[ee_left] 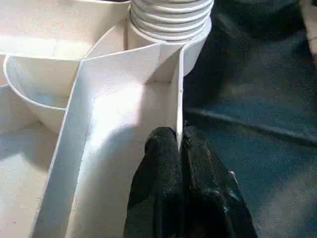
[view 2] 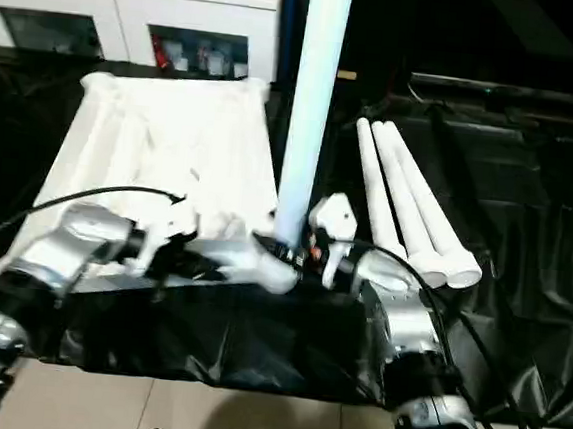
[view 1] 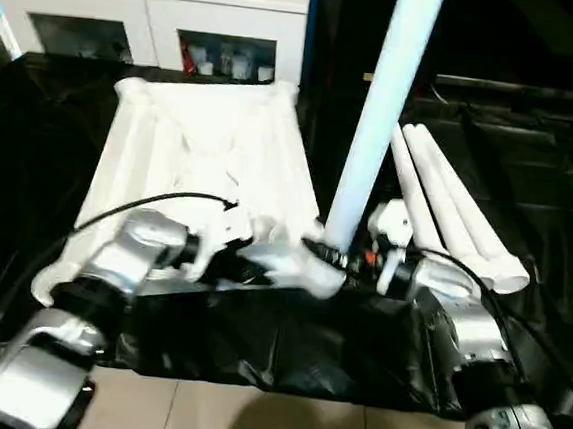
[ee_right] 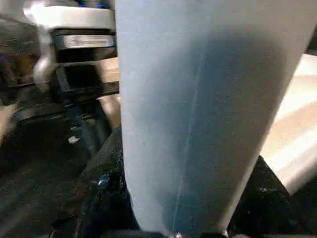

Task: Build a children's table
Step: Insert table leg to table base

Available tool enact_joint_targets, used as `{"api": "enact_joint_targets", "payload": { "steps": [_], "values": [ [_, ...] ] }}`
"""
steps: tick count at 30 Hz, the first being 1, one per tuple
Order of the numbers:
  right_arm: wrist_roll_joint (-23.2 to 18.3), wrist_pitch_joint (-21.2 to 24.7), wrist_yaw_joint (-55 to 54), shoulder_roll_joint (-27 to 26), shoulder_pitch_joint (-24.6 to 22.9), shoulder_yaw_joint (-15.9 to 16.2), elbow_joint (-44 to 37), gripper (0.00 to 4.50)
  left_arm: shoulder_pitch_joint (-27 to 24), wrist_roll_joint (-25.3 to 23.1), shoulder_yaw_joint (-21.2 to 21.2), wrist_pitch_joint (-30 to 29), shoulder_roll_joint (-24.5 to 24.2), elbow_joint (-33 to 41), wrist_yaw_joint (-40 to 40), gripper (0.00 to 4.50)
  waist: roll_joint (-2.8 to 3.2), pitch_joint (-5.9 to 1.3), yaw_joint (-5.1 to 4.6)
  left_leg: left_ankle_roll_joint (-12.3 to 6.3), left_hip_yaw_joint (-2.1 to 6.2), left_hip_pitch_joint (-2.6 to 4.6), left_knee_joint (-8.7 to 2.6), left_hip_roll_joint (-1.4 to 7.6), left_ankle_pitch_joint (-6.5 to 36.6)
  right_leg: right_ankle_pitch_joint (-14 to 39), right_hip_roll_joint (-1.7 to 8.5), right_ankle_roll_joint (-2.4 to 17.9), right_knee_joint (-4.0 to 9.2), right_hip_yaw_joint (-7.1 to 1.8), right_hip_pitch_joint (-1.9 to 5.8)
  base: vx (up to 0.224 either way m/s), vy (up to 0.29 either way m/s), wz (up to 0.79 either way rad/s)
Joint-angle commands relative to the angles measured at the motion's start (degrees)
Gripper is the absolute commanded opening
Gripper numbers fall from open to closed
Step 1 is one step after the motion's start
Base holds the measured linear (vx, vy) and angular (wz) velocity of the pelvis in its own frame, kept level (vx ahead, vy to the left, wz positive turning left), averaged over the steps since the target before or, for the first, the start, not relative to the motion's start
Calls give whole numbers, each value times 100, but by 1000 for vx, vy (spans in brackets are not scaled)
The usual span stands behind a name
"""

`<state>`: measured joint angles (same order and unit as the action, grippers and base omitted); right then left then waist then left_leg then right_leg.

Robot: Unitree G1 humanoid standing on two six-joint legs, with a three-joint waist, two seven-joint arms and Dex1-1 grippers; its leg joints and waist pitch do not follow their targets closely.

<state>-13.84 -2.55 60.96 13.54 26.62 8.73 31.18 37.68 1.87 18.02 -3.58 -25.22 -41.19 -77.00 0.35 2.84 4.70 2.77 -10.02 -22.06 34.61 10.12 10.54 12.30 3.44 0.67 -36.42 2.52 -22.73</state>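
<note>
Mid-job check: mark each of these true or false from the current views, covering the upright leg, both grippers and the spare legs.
1. One leg stands upright at the tabletop's near right corner. True.
2. The left gripper is open, touching nothing. False: its fingers pinch a thin rib of the tabletop.
3. The right gripper is shut on the upright leg. True.
4. Three spare legs lie left of the tabletop. False: they lie to its right, on the black sheet.
5. The upright leg's end is ribbed. True.
</note>
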Motion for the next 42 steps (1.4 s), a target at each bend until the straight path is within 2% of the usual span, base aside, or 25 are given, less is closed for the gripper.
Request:
{"api": "enact_joint_targets", "payload": {
  "steps": [1,2,3,4,7,12,14,15,16,17,18,19,21,23,24,25,26,28,29,31,34,38,40,41,42],
  "values": [
    [250,338,430,58,-317,491,357,190,103,320,9,51,-44,382,-486,0,7,-360,9,-339,84,119,-430,351,979,370,497,1536,421,-256,258,0,0,0],
    [250,338,430,58,-317,491,357,190,103,320,9,51,-44,382,-486,0,6,-353,16,-318,83,128,-440,354,1014,374,494,1540,425,-258,246,0,0,0],
    [242,348,518,65,-318,507,355,190,108,299,37,48,-70,383,-563,0,-29,-355,17,-313,77,128,-442,354,1028,375,499,1545,429,-260,250,0,0,0],
    [246,344,557,63,-317,519,358,190,118,275,51,67,-86,370,-590,0,-14,-351,33,-283,83,133,-448,358,1064,414,510,1554,428,-262,248,0,0,0],
    [244,339,629,38,-313,534,377,190,160,228,38,82,-102,311,-606,0,-24,-345,35,-226,86,141,-463,360,1145,493,512,1552,437,-263,245,0,0,0],
    [211,275,383,-105,-238,363,552,190,239,131,-176,23,0,172,-69,0,-54,-343,35,-203,84,135,-461,351,1117,516,530,1536,449,-271,252,0,0,0],
    [198,212,109,-196,-174,218,683,190,272,113,-278,-57,76,116,296,0,-55,-318,27,-123,89,162,-485,360,1355,925,540,1489,491,-277,229,0,0,0],
    [228,160,-456,-340,-40,-11,943,190,298,128,-449,-198,211,80,807,0,-72,-308,20,-97,92,165,-494,361,1426,1051,540,1471,504,-280,223,0,0,0],
    [241,144,-632,-382,2,-75,1025,190,307,137,-501,-246,252,70,953,0,-56,-282,-5,22,106,176,-513,359,1606,1396,557,1449,523,-280,203,0,0,0],
    [229,117,-863,-464,71,-182,1155,190,320,161,-601,-354,340,71,1229,0,-57,-269,-28,139,127,194,-532,355,1819,1865,572,1343,563,-275,204,0,0,0],
    [249,74,-995,-508,109,-217,1239,190,321,161,-644,-426,394,96,1390,0,-68,-268,-38,167,145,186,-545,352,1855,2069,572,1214,587,-277,223,0,0,0],
    [326,11,-1230,-544,157,-231,1351,190,317,148,-676,-488,448,127,1557,0,-68,-268,-38,167,145,186,-545,352,1855,2069,572,1214,587,-277,223,0,0,0],
    [469,-113,-1823,-655,303,-296,1657,190,300,98,-748,-659,605,233,2007,0,-108,-259,-68,156,132,191,-545,340,1827,2089,566,1144,603,-295,198,0,0,0],
    [608,-116,-2578,-773,512,-367,2008,190,271,62,-814,-900,816,432,2448,0,-114,-280,-110,136,123,183,-535,328,1610,1934,561,1170,594,-297,209,0,0,0],
    [620,-88,-2813,-836,609,-408,2150,190,246,36,-804,-985,903,562,2570,0,-141,-285,-124,111,114,179,-533,332,1561,1874,562,1187,591,-297,216,0,0,0],
    [619,-67,-2938,-875,666,-435,2233,190,226,18,-793,-1037,957,650,2637,0,-126,-288,-123,85,114,180,-522,333,1508,1796,558,1204,584,-299,212,0,0,0],
    [639,32,-3115,-945,765,-430,2349,190,161,-6,-746,-1173,1071,885,2699,0,-141,-299,-135,-4,95,148,-514,333,1289,1434,540,1256,563,-296,247,0,0,0],
    [702,100,-3336,-1043,877,-423,2469,189,77,-48,-672,-1334,1207,1153,2761,0,-120,-325,-139,-103,89,139,-497,328,1031,956,528,1346,511,-283,264,0,0,0],
    [710,131,-3395,-1104,924,-435,2515,189,46,-86,-631,-1384,1257,1245,2797,0,-132,-334,-153,-185,78,127,-485,312,872,692,512,1384,495,-274,282,0,0,0],
    [730,130,-3481,-1190,985,-478,2600,189,19,-115,-585,-1432,1309,1309,2853,0,-145,-341,-155,-297,65,119,-469,302,723,453,513,1427,483,-275,297,0,0,0],
    [806,135,-3592,-1289,1041,-465,2721,189,-19,-119,-489,-1433,1313,1353,2818,0,-137,-323,-164,-335,63,124,-478,302,788,554,508,1432,506,-268,292,0,0,0],
    [768,-42,-3684,-1392,1131,-554,2931,189,-71,-151,-397,-1547,1233,1478,2862,0,-116,-291,-221,-138,82,157,-523,323,1282,1213,508,1344,564,-275,255,0,0,0],
    [666,-100,-3686,-1445,1153,-643,2938,189,-117,-187,-382,-1632,1212,1583,2824,0,-107,-299,-240,-81,94,156,-536,342,1351,1217,521,1331,556,-284,257,0,0,0],
    [653,-166,-3711,-1481,1166,-672,2924,245,-153,-183,-381,-1689,1198,1666,2774,0,-98,-305,-254,-75,92,153,-537,340,1320,1084,509,1342,547,-284,254,0,0,0],
    [628,-161,-3675,-1502,1169,-694,2907,259,-160,-180,-383,-1695,1189,1680,2759,0,-102,-307,-260,-80,89,154,-534,338,1301,1007,506,1359,545,-284,255,0,0,0]
  ]
}}
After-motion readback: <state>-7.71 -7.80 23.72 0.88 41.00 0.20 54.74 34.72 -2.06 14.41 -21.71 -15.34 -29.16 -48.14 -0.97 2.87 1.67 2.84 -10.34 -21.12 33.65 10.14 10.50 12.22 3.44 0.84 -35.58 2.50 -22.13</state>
